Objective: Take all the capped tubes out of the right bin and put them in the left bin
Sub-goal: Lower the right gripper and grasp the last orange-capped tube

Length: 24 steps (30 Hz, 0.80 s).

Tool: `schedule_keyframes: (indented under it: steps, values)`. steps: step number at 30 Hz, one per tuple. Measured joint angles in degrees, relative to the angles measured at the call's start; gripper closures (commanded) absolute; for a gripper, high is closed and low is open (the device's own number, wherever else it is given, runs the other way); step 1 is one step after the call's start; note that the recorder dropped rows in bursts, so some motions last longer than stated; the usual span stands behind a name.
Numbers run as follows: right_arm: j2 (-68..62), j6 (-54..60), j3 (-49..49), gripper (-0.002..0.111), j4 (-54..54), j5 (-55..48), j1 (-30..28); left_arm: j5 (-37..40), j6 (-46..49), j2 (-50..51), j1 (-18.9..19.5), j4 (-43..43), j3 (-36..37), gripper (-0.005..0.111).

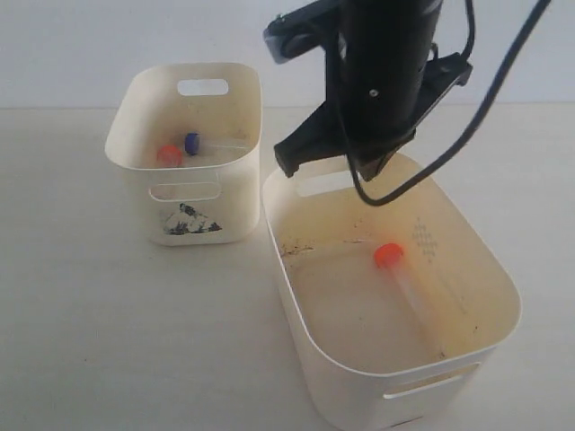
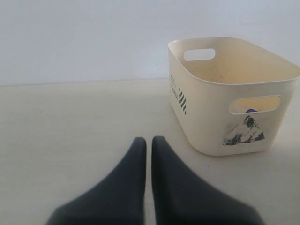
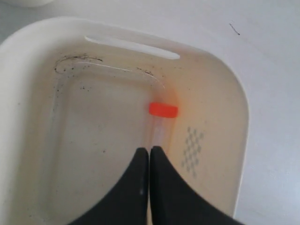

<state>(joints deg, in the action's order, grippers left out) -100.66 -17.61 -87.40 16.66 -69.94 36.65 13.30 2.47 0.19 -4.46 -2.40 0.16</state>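
Left bin (image 1: 235, 208): you have blue-capped tube (image 1: 192, 142) and orange-capped tube (image 1: 169, 154) delivered. Right bin (image 1: 301, 328): one orange tube (image 1: 406, 283) outstanding. Left gripper (image 2: 149, 140), right gripper (image 3: 149, 152): closed, empty.

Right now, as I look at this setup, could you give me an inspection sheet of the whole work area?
Surface: pale table, bare around the bins.
Job's things: left bin holds an orange-capped tube and a blue-capped tube; right bin holds a lone orange-capped tube.
Clutter: dark specks on the right bin's floor.
Grippers: left gripper shut, empty, short of the left bin; right gripper shut, above the lone orange-capped tube.
Cables: black cable looping off the right arm.
Surroundings: plain white wall.
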Motion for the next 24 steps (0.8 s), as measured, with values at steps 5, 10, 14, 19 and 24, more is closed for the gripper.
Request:
schedule_keyframes:
  steps: [5,10,14,19,24]
  values:
    - [-2.2,-2.9,1.0,0.109,1.7,0.2,0.5,0.0,0.0,0.0,0.0,0.0,0.0,0.102]
    - [-2.4,-5.8,6.6,0.109,4.7,0.2,0.5,0.0,0.0,0.0,0.0,0.0,0.0,0.102]
    - [-3.3,-7.8,10.0,0.109,6.9,-0.1,0.5,0.0,0.0,0.0,0.0,0.0,0.0,0.102]
    - [-4.7,-8.0,10.5,0.109,7.3,-0.1,0.5,0.0,0.0,0.0,0.0,0.0,0.0,0.102]
    - [-7.5,-7.6,10.5,0.109,6.7,-0.1,0.7,0.0,0.0,0.0,0.0,0.0,0.0,0.102]
